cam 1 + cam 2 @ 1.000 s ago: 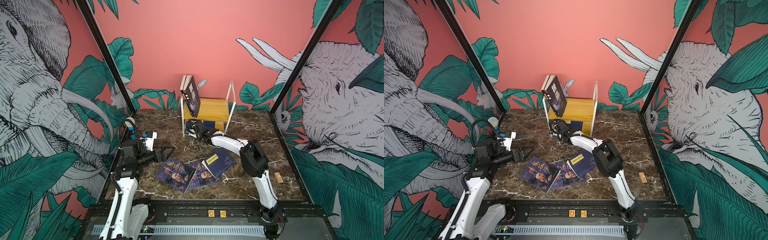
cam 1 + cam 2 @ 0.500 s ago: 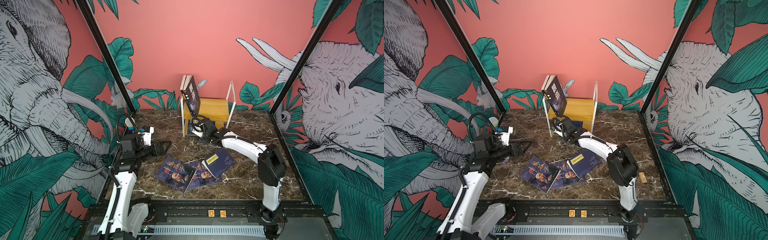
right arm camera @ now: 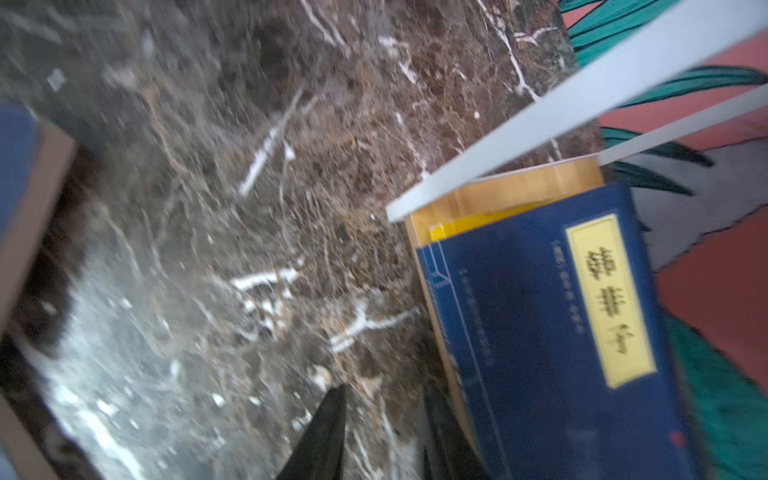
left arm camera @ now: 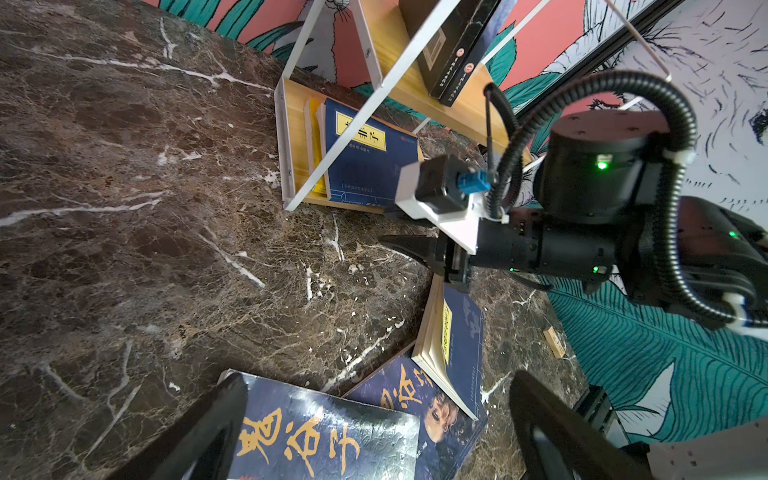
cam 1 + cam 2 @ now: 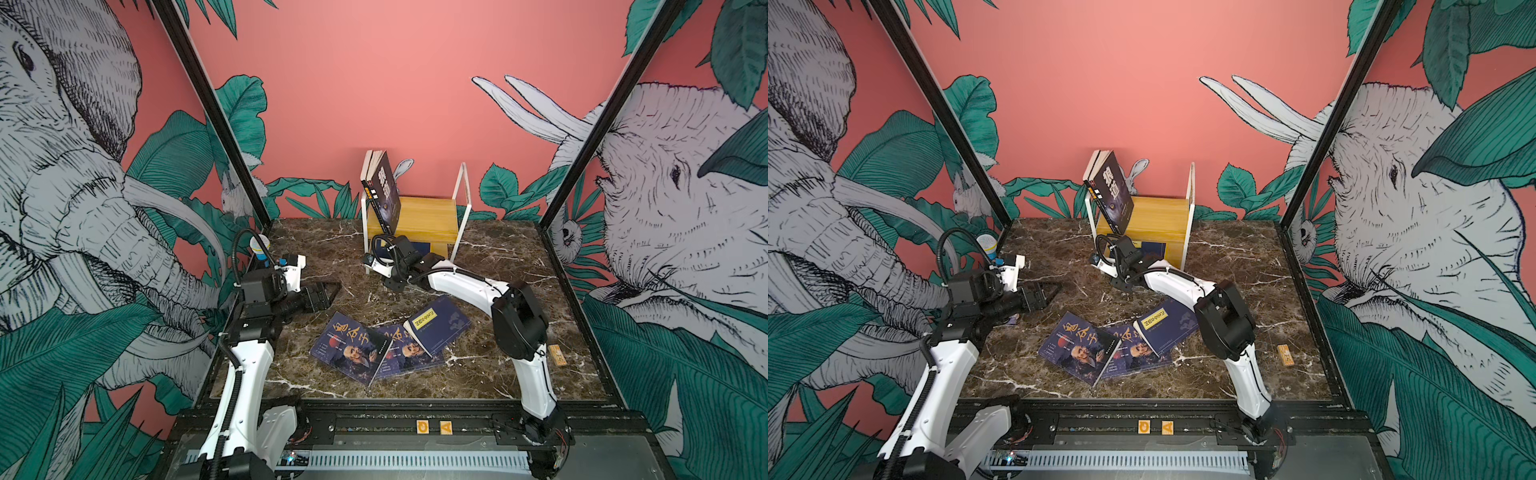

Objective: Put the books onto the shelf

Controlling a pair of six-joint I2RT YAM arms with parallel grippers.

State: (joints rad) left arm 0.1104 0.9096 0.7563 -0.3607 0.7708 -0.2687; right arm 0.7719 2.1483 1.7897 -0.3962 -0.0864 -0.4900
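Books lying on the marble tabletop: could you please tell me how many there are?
3: a portrait-cover book on the left, a second portrait book partly under it, and a yellow-label navy book overlapping the second's right side. Others could be hidden underneath.

Left gripper (image 4: 378, 384) spread wide above portrait book (image 4: 316, 440) — navy book (image 4: 365, 166) flat on shelf (image 4: 296, 137) lower tier.

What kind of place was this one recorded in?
Probably a staged robot test booth, not a real room: printed elephant-and-leaf wall panels in a black frame, a marble-look tabletop, and a left arm and right arm mounted on a front rail.
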